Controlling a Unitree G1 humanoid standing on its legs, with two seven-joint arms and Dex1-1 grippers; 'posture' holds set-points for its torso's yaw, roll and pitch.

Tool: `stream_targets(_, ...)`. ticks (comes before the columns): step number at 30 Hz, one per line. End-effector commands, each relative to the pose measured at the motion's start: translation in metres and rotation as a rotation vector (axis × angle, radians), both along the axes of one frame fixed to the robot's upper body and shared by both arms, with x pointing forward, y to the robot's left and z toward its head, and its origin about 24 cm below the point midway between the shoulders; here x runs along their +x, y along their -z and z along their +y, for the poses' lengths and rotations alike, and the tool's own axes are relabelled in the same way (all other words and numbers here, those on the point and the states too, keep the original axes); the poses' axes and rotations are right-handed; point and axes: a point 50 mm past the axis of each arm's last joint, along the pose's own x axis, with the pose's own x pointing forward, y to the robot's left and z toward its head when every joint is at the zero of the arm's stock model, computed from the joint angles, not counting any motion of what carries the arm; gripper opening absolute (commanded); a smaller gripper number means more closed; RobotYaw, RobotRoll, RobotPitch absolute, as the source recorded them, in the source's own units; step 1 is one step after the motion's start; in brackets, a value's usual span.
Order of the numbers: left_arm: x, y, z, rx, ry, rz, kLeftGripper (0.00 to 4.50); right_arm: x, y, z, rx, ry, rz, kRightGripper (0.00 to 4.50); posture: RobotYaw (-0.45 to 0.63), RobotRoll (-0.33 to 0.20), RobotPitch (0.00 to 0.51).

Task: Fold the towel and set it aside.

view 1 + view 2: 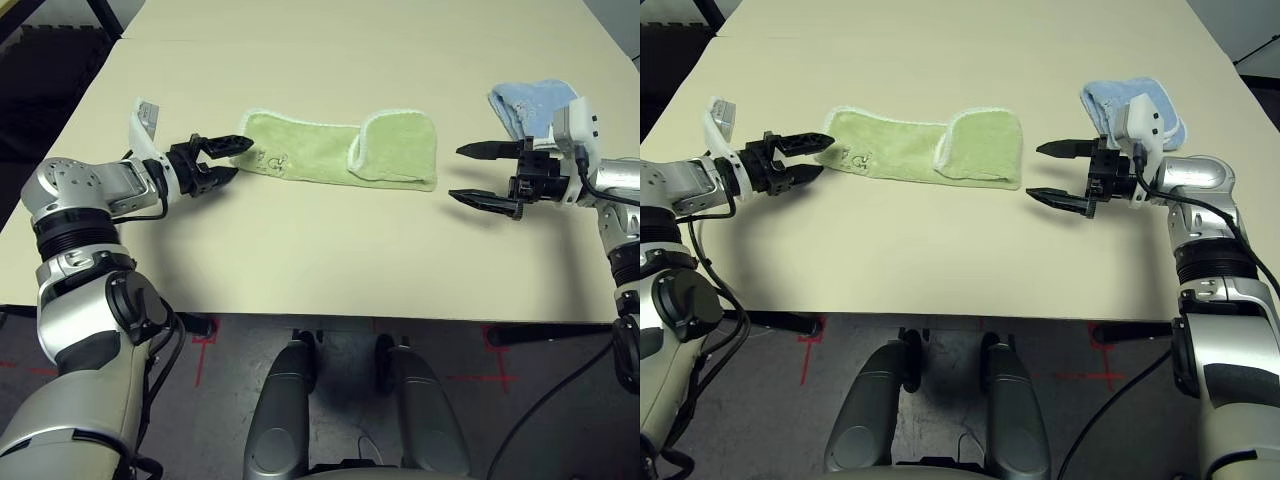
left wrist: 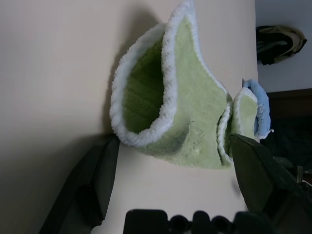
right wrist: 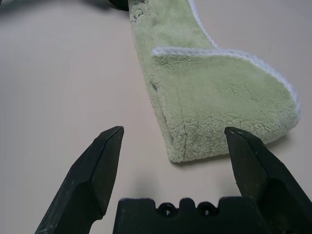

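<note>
The light green towel (image 1: 340, 150) with white edging lies stretched left to right across the middle of the table. Its right end is folded back over itself, and a small dark embroidery (image 1: 272, 160) shows near its left end. My left gripper (image 1: 232, 160) is open at that left end, where the towel's edge (image 2: 146, 97) curls up just ahead of the black fingers (image 2: 92, 180). My right gripper (image 1: 456, 173) is open too, just right of the folded end (image 3: 219, 97) and apart from it, with nothing held.
A smaller light blue folded towel (image 1: 530, 105) lies at the back right, just behind my right wrist. The beige table (image 1: 300, 260) has free room in front of the green towel, down to its near edge.
</note>
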Motion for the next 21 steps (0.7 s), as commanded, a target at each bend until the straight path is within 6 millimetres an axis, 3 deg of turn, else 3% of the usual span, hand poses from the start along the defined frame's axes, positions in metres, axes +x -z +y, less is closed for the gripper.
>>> stream_targets(1,0.005,0.005,-0.001,0.017,-0.036,0.01,4.5,-0.002,0.0,-0.003,-0.016,0.004,0.001,4.48,0.02,0.0,0.263)
stream_targets(2,0.006,0.005,-0.001,0.023,-0.044,0.007,4.5,-0.002,0.0,-0.002,-0.016,0.004,0.001,4.48,0.02,0.0,0.263)
stream_targets(5,0.007,0.006,0.0,0.034,-0.058,0.003,3.55,-0.003,0.0,-0.003,-0.017,0.005,0.001,4.5,0.02,0.0,0.263)
stream_targets(14,0.007,0.01,0.003,0.051,-0.079,0.004,0.14,-0.003,0.0,-0.002,-0.022,0.003,-0.001,4.5,0.02,0.0,0.254)
stream_targets(21,-0.01,0.01,0.023,0.12,-0.073,0.0,0.06,-0.002,0.0,-0.002,-0.022,0.002,0.002,4.5,0.03,0.0,0.251)
